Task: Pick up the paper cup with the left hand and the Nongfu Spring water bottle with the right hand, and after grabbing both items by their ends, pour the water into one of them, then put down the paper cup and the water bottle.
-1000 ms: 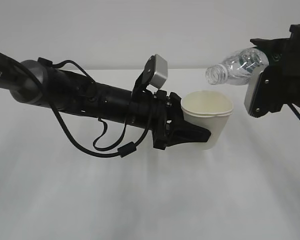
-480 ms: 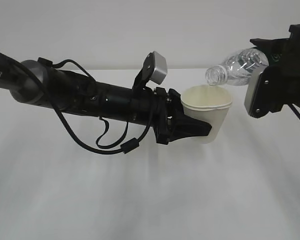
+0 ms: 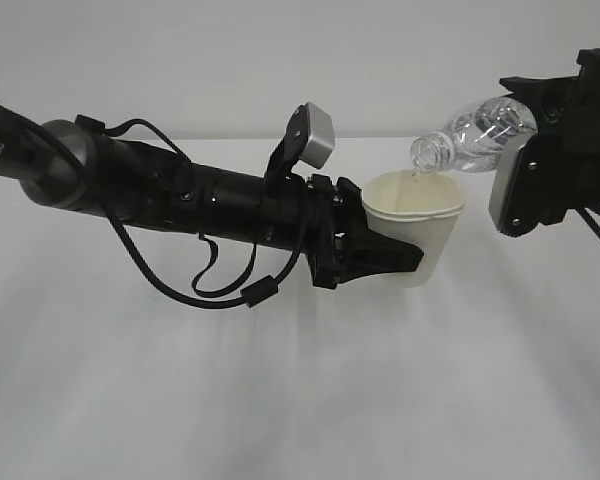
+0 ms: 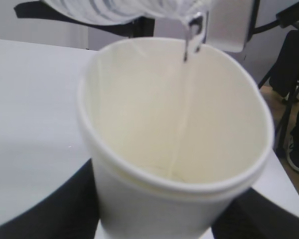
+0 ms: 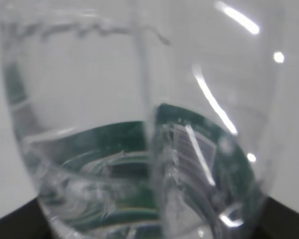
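The left hand (image 3: 385,262) held the paper cup (image 3: 417,230) off the table (image 3: 280,400), its jaws closed around the lower wall. At about two o'clock from the cup, the right hand (image 3: 540,180) gripped the Nongfu Spring water bottle (image 3: 472,130) by its base end, jaws clamped on it, the neck tipped down toward eight o'clock over the rim. In the left wrist view a thin stream of the water (image 4: 182,114) fell from the bottle mouth (image 4: 194,22) into the cup.

To pour well, the stream should land near the cup's centre (it ran close to the twelve o'clock rim), the tilt should deepen slowly, and the cup should be kept level.

Counted: one cup, one bottle, two grippers.
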Robot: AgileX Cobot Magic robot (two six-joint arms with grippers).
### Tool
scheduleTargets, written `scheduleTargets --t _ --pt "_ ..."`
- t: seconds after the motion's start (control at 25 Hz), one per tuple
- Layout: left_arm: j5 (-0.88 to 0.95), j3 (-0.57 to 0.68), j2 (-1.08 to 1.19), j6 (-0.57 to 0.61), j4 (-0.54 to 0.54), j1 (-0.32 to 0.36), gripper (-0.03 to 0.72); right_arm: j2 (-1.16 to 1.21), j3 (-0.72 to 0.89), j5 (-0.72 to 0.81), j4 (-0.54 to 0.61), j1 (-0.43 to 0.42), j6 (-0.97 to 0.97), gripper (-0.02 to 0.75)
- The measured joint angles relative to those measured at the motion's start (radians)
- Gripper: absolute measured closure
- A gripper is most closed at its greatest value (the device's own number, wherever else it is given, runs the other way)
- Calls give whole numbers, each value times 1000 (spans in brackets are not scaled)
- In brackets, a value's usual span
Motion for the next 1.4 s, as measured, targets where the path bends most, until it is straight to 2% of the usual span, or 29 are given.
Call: scheduleTargets --t 1.4 --pt "0 0 0 0 51 0 253 0 0 0 0 0 -24 265"
